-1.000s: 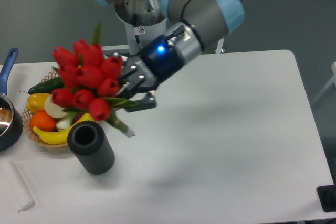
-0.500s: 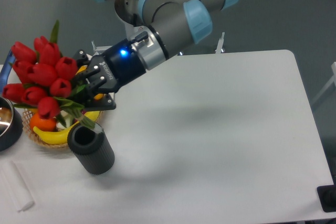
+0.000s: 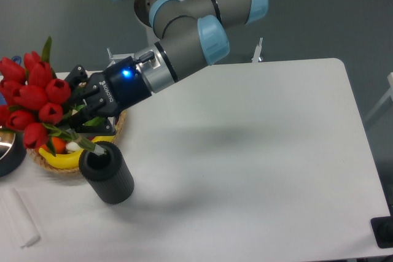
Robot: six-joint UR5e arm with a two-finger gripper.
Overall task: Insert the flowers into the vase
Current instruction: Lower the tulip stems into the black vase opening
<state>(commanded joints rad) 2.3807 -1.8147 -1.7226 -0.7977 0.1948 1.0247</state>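
The flowers (image 3: 32, 97), a tight bunch of red tulip buds with green leaves, hang tilted to the left at the table's left side. My gripper (image 3: 76, 115) is shut on their green stems just below the buds. The stem ends (image 3: 92, 146) reach down to the mouth of the vase (image 3: 107, 173), a dark ribbed cylinder standing upright near the front left. Whether the stem tips are inside the mouth or only at its rim I cannot tell.
Behind the vase sits a wicker basket (image 3: 116, 128) holding a banana (image 3: 58, 157) and other fruit, partly hidden by the flowers. A dark pan (image 3: 8, 148) shows at the left edge. A white block (image 3: 19, 219) lies at the front left.
My gripper has carried the flowers left and down, tilting them further. The stem ends have moved from beside the vase to its mouth.
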